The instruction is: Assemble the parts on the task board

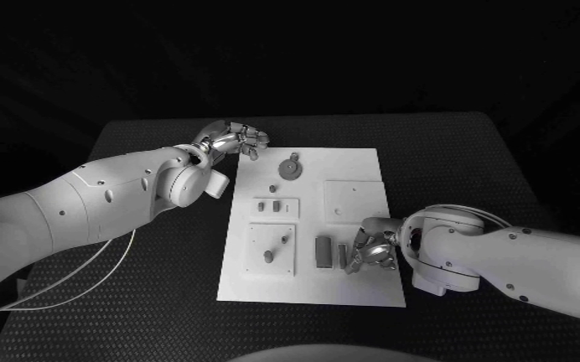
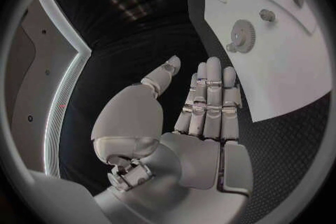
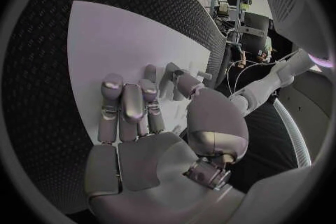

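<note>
The white task board (image 1: 363, 169) lies mid-table. A grey gear (image 1: 290, 166) rests near its far left corner, and it shows again as the gear (image 2: 243, 35) in the left wrist view. My left hand (image 1: 233, 138) hovers just off that corner, fingers straight and apart, holding nothing (image 2: 203, 106). Two grey bars (image 1: 324, 250) lie on the board's near half. My right hand (image 1: 372, 249) is low over the board (image 3: 119, 39) right beside them, its fingers (image 3: 126, 103) curled and its thumb bent toward small upright parts (image 3: 171, 71). Nothing shows in its grasp.
A raised square plate (image 1: 353, 193) sits at the board's right. A small plate carrying two blocks (image 1: 276, 205) and a larger plate with a peg (image 1: 268, 255) sit at its left. Black table (image 1: 145, 312) surrounds the board, and thin cables (image 1: 73, 282) hang by my left arm.
</note>
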Robot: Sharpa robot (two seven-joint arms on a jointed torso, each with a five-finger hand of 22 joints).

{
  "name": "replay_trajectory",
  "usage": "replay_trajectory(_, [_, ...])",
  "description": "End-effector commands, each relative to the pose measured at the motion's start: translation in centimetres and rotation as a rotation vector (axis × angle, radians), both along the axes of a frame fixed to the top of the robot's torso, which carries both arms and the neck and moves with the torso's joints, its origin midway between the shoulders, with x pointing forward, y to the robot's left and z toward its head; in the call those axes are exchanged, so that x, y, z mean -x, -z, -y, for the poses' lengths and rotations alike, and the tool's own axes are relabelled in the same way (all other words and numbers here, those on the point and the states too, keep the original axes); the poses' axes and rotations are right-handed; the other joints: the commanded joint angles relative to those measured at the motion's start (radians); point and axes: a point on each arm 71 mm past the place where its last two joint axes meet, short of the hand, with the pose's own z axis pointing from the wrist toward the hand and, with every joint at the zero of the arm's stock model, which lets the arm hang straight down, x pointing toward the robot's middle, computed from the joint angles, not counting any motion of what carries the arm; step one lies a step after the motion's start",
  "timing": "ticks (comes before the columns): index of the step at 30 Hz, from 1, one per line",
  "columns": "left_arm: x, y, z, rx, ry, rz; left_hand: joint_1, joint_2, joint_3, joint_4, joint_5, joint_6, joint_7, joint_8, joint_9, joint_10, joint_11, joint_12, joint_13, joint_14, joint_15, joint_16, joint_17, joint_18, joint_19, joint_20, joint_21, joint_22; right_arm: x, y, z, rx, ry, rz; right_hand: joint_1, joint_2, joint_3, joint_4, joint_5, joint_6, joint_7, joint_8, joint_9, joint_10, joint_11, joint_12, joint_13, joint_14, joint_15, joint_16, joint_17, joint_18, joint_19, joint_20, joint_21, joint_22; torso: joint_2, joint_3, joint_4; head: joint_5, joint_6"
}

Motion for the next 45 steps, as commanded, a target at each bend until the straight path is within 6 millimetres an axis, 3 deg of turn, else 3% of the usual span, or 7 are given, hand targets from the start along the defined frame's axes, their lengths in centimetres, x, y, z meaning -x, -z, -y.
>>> replay_trajectory(1, [0.0, -0.1, 0.2, 0.01, 0.015, -0.002, -0.013, 0.001, 0.001, 0.006, -0.002, -0.008, -0.001, 0.005, -0.002, -0.009, 0.0, 0.0, -0.001, -0.002, 0.004, -0.006, 0.001, 0.011, 0.004, 0.002, -0.004, 0.001, -0.1, 0.1, 0.0, 0.028, -0.004, 0.019, -0.008, 0.004, 0.007, 0.002, -0.002, -0.002, 0.003, -0.002, -0.001, 0.003, 0.001, -0.001, 0.002, 0.005, 0.0, -0.001, 0.002, 0.016, -0.006, 0.002, 0.005, -0.001, 0.0, -0.0001, -0.0005, 0.0, -0.001])
replay_trajectory(8, [0.0, -0.1, 0.2, 0.009, 0.015, -0.003, -0.012, 0.001, 0.001, 0.006, -0.002, -0.008, -0.001, 0.005, -0.002, -0.009, 0.0, 0.0, -0.001, -0.002, 0.004, -0.006, 0.001, 0.011, 0.004, 0.002, -0.004, 0.001, -0.1, 0.1, 0.1, 0.057, -0.002, 0.029, 0.02, 0.052, 0.088, -0.008, -0.001, 0.003, 0.002, -0.003, -0.004, 0.007, 0.0, 0.0, 0.003, 0.007, 0.0, 0.002, 0.005, 0.016, -0.008, 0.002, 0.008, -0.002, 0.0, 0.0005, -0.0004, 0.0, -0.002])
replay_trajectory(12, [0.1, 0.0, 0.2, 0.009, 0.016, -0.005, -0.012, 0.001, 0.001, 0.006, -0.002, -0.008, -0.001, 0.005, -0.002, -0.009, 0.0, 0.0, -0.001, -0.002, 0.004, -0.006, 0.002, 0.012, 0.004, 0.002, -0.004, 0.002, -0.1, 0.2, 0.2, 0.077, -0.006, 0.014, 0.014, 0.058, 0.129, -0.028, 0.021, 0.006, 0.004, -0.005, -0.009, 0.008, 0.002, -0.001, 0.004, 0.008, 0.003, 0.002, 0.006, 0.016, -0.008, 0.008, 0.014, 0.0, 0.0, 0.0003, -0.0004, 0.0, -0.002])
replay_trajectory(15, [0.1, 0.0, 0.2, 0.008, 0.017, -0.006, -0.012, 0.0, 0.001, 0.006, -0.002, -0.008, -0.001, 0.005, -0.002, -0.009, 0.0, 0.0, -0.001, -0.002, 0.004, -0.006, 0.002, 0.012, 0.004, 0.001, -0.004, 0.002, -0.1, 0.2, 0.2, 0.081, -0.005, 0.012, 0.0, 0.06, 0.131, -0.056, 0.1, 0.007, 0.004, -0.006, -0.011, 0.009, 0.003, -0.002, 0.004, 0.009, 0.004, 0.001, 0.006, 0.016, -0.006, 0.011, 0.019, 0.0, -0.001, -0.0002, -0.0006, -0.001, -0.002])
replay_trajectory(22, [0.1, 0.0, 0.2, 0.007, 0.018, -0.008, -0.011, 0.0, 0.001, 0.006, -0.002, -0.008, -0.001, 0.005, -0.002, -0.01, 0.0, 0.0, -0.001, -0.002, 0.004, -0.006, 0.002, 0.012, 0.004, 0.002, -0.004, 0.002, -0.2, 0.2, 0.0, 0.078, -0.01, 0.021, -0.007, 0.066, 0.13, -0.068, 0.119, 0.009, 0.004, -0.006, -0.012, 0.01, 0.003, -0.002, 0.004, 0.01, 0.004, 0.0, 0.006, 0.016, -0.005, 0.012, 0.02, -0.002, 0.0, 0.0003, 0.0001, -0.001, -0.003])
replay_trajectory(37, [0.1, 0.0, 0.1, 0.005, 0.015, -0.009, -0.011, 0.0, 0.002, 0.006, -0.002, -0.008, -0.001, 0.005, -0.002, -0.01, 0.0, 0.0, -0.001, -0.002, 0.004, -0.007, 0.003, 0.012, 0.004, 0.002, -0.005, 0.003, 0.3, 0.2, 0.8, 0.003, -0.005, -0.029, 0.032, -0.084, -0.038, -0.08, 0.169, -0.006, 0.008, -0.01, -0.016, -0.009, 0.007, -0.02, -0.001, 0.0, 0.005, -0.02, -0.007, 0.016, -0.014, 0.005, 0.022, -0.012, 0.0, 0.0003, 0.0004, 0.0, 0.0])
replay_trajectory(45, [0.1, 0.0, 0.0, 0.004, 0.015, -0.009, -0.01, -0.001, 0.002, 0.005, -0.002, -0.009, -0.001, 0.005, -0.002, -0.01, 0.0, 0.0, -0.001, -0.002, 0.004, -0.007, 0.003, 0.012, 0.004, 0.002, -0.005, 0.003, 0.5, -0.2, 1.2, -0.057, 0.006, -0.015, 0.0, -0.106, -0.078, -0.052, 0.138, -0.013, 0.011, -0.015, -0.019, -0.021, 0.009, -0.03, -0.006, -0.007, 0.006, -0.034, -0.016, 0.016, -0.016, 0.007, 0.016, -0.02, 0.0, 0.0006, -0.0012, -0.001, 0.001])
